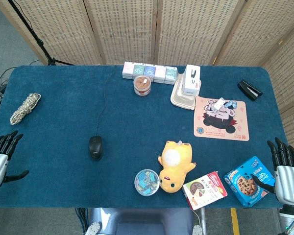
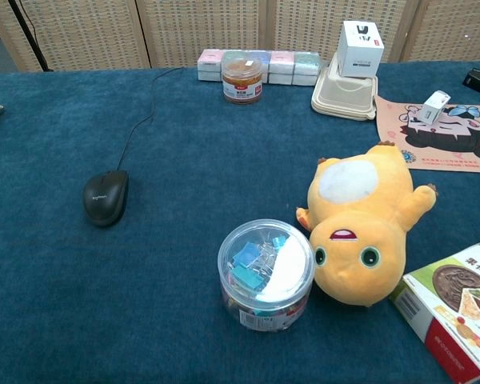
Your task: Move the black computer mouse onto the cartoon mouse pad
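The black computer mouse [image 1: 95, 147] lies on the blue cloth left of centre, its cable running up toward the far edge; the chest view shows the mouse [image 2: 106, 197] at the left. The cartoon mouse pad [image 1: 232, 128] lies flat at the right, with a small white object [image 1: 218, 104] on its upper part; in the chest view the pad [image 2: 456, 156] is at the right edge. My left hand [image 1: 1, 156] hovers at the table's left edge, fingers apart, holding nothing. My right hand [image 1: 286, 169] is at the right edge, fingers spread and empty. Neither hand shows in the chest view.
A yellow plush toy [image 1: 174, 164], a clear tub of clips [image 1: 147, 181], a snack box [image 1: 205, 189] and a blue cookie box [image 1: 246, 182] sit near the front. At the back are small boxes [image 1: 149, 72], a jar [image 1: 142, 86], a white box on a container [image 1: 187, 88], a stapler [image 1: 249, 89] and a rope coil [image 1: 25, 108].
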Available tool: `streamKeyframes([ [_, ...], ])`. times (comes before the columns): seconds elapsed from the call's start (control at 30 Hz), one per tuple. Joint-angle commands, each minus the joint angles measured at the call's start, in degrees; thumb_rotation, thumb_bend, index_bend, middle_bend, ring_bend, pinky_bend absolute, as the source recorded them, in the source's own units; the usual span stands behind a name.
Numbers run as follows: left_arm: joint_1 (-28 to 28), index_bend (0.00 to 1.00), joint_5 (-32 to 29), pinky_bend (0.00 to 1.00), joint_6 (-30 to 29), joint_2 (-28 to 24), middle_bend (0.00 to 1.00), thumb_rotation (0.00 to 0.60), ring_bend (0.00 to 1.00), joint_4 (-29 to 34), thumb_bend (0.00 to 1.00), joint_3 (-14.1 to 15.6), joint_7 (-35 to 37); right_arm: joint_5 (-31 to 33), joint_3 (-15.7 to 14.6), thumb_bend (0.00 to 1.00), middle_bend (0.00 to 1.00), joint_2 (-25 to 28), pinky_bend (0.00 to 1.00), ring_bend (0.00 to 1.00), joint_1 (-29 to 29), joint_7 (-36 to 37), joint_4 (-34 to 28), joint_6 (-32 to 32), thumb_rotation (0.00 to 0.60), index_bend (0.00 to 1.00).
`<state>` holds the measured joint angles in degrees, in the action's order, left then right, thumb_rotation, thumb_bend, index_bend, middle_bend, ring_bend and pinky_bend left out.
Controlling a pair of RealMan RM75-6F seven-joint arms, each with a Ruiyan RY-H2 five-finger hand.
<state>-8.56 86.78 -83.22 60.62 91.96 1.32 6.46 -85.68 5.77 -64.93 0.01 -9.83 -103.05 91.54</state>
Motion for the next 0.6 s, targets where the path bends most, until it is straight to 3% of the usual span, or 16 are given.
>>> streamKeyframes([
  [0.03,0.3,0.0,-0.1,0.0,-0.3,-0.1,0.0,0.6,0.0,-0.1,0.0,-0.2,0.4,-0.1,-0.1,0.0,0.0,-0.1,0.0,0.0,0.1,-0.1,0.0,-0.1,0.6,0.0],
  [0.37,0.5,0.0,2.3,0.0,-0.8,-0.1,0.0,0.6,0.0,-1.0,0.0,-0.2,0.1,0.3,-0.1,0.0,0.0,0.2,0.0,0.0,0.1,0.1,-0.4,-0.4,0.6,0.0],
  [0.53,-3.2,0.0,7.7,0.0,1.4,0.9,0.0,0.6,0.0,-5.4,0.0,-0.2,1.8,2.0,0.6,0.0,0.0,-0.2,0.0,0.0,0.3,-0.3,-0.1,-0.9,0.6,0.0],
  [0.6,-8.0,0.0,15.5,0.0,2.8,2.7,0.0,0.6,0.0,-11.3,0.0,0.2,1.1,3.6,1.2,0.0,0.0,-0.1,0.0,0.0,0.6,-0.4,-0.2,-1.5,0.6,0.0],
])
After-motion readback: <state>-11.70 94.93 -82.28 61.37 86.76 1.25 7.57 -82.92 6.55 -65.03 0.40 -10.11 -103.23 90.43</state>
